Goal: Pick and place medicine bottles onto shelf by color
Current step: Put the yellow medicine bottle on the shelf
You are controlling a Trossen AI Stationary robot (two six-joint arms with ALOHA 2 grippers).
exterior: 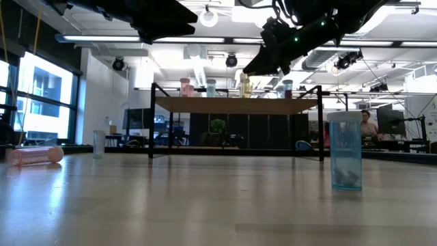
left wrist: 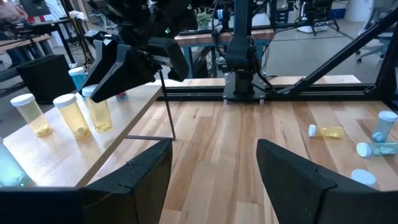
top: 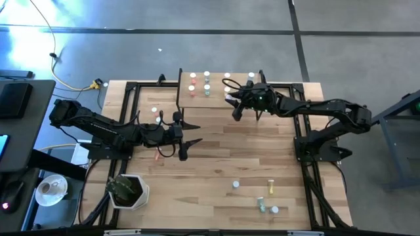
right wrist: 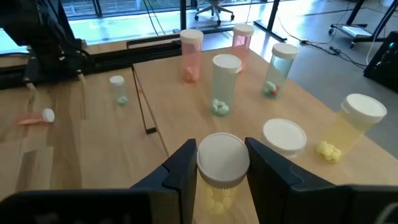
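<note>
I work in a robotics lab: a plank tabletop (top: pixel 216 157) on a grey concrete floor (top: pixel 262 39), ceiling strip lights (exterior: pixel 109 38), office chairs (right wrist: pixel 211 9), desks with monitors (exterior: pixel 392 121) and a seated person (exterior: pixel 369 124) behind.

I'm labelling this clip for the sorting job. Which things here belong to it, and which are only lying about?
Job:
- shelf
- sorted bottles standing on it
- yellow bottle in the right gripper
- loose bottles on the table
- left gripper, open, waiting

Lying about:
- potted plant
- cup off the table
</note>
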